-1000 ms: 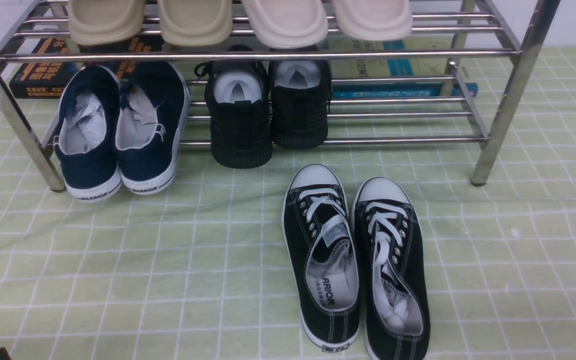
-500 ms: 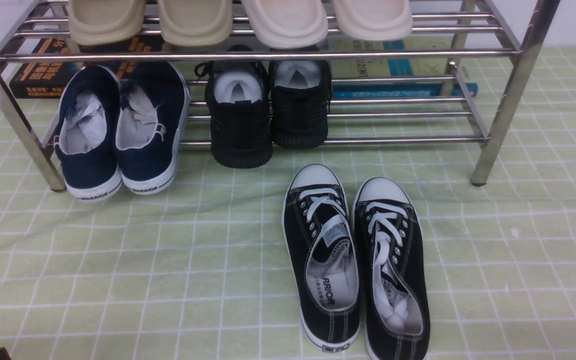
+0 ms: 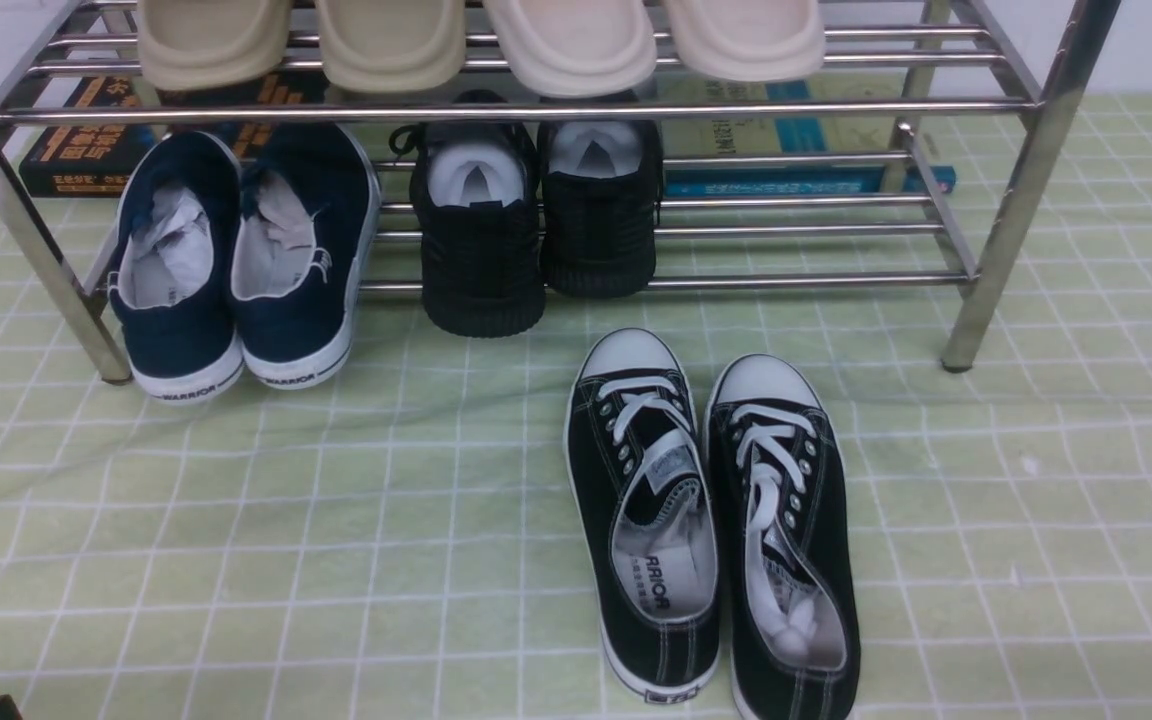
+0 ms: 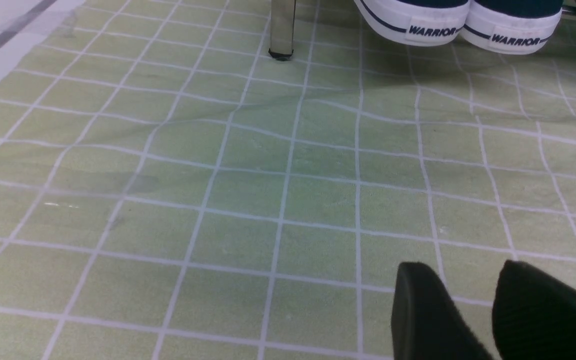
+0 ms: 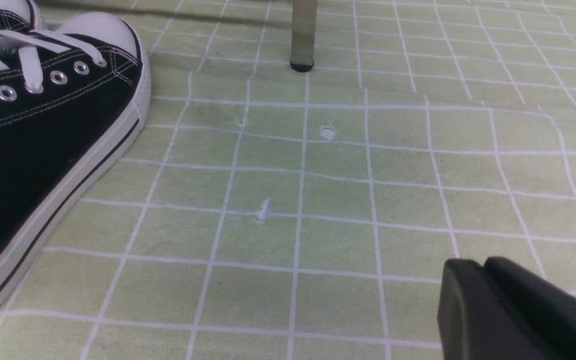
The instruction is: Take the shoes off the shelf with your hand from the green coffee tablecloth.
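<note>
- Two things to settle first: whereabouts of the shoes [image 3: 711,520], and the stage reached.
- Found the shoes side by side on the green coffee tablecloth [image 3: 236,520], toes toward the shelf [image 3: 1006,200], clear of its lower rails and just in front of them.
- Judged as off the shelf already; looks like the closing step of the task, with little or nothing left to lift.
- Seen on the lower tier: a navy pair [image 3: 236,260] and an all-black pair [image 3: 536,230]; on the upper tier, pale slippers [image 3: 476,40]. Not to be touched.
- Right gripper [image 5: 483,270]: fingers pressed together along a thin seam, clasping nothing, low over the cloth, apart from the nearer shoe.
- Left gripper [image 4: 468,272]: fingers parted with cloth showing between them, grasping nothing, well in front of the shelf's corner post on the navy pair's side.
- Next move, as a guess: keep both arms low and clear of the shoes, avoid snagging the wrinkled cloth, and draw back to rest without nudging the pair.
</note>
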